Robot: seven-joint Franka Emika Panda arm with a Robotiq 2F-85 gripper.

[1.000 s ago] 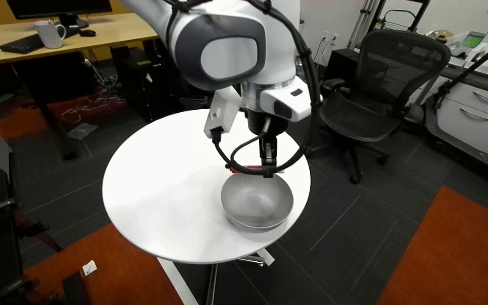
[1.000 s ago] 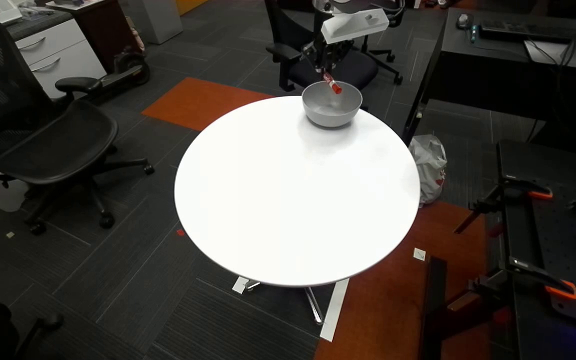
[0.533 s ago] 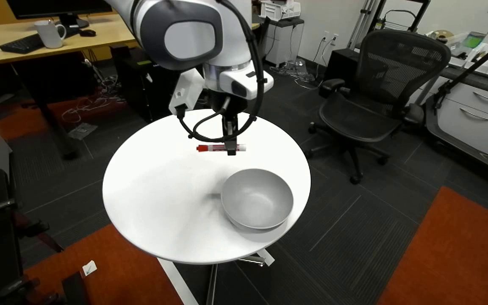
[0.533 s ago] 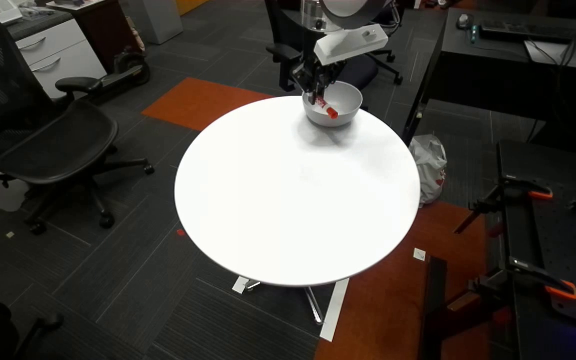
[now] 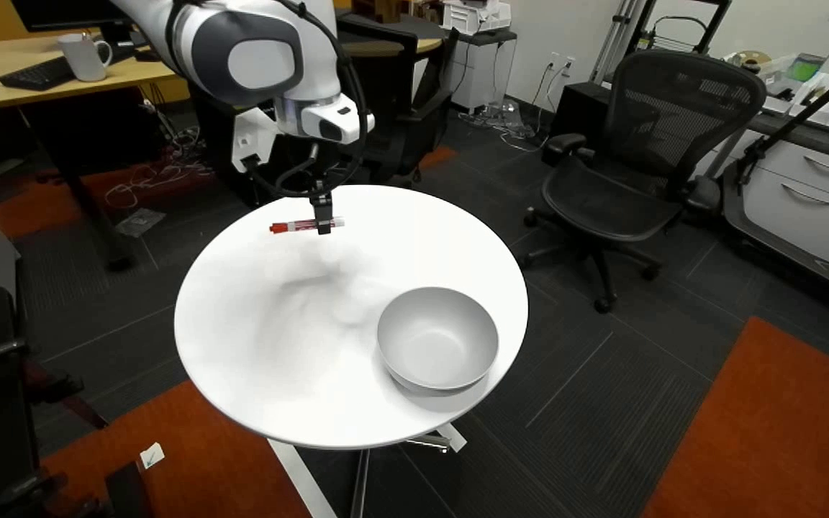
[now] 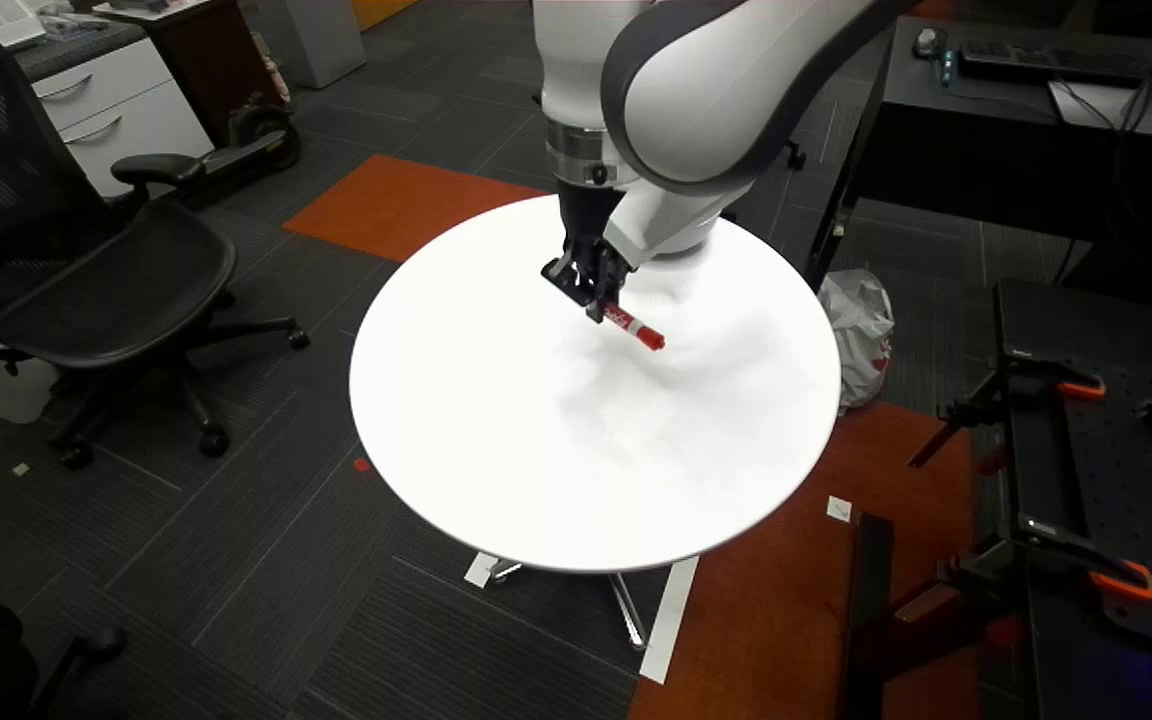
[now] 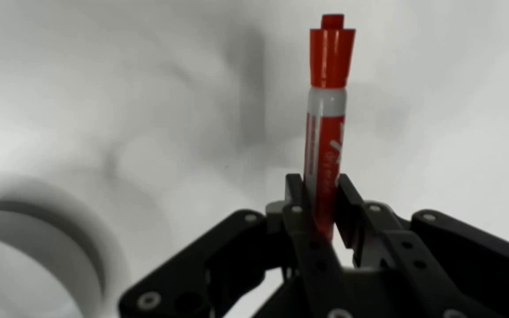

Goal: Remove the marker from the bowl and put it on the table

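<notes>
The marker (image 5: 293, 226) is red with a white section. It also shows in an exterior view (image 6: 633, 327) and in the wrist view (image 7: 328, 101). My gripper (image 5: 323, 229) is shut on its body, with the red cap end sticking out; the grip shows in the wrist view (image 7: 320, 187). The marker is roughly level above the white round table (image 5: 256, 345), and shadows fall on the tabletop. The grey bowl (image 5: 437, 338) stands upright near the table's edge, apart from the gripper. It shows partly in the wrist view (image 7: 38, 234); the arm mostly hides it in an exterior view (image 6: 693, 238).
A black mesh chair (image 5: 673, 144) stands beside the table. A wooden desk (image 5: 198, 54) with a white mug (image 5: 85, 57) is farther back. A dark bench with orange clamps (image 6: 1126, 578) and a plastic bag (image 6: 858, 335) are near the table in an exterior view.
My gripper has carried the marker from over the bowl's rim to above the open tabletop, well away from the bowl. The bowl has stayed in place.
</notes>
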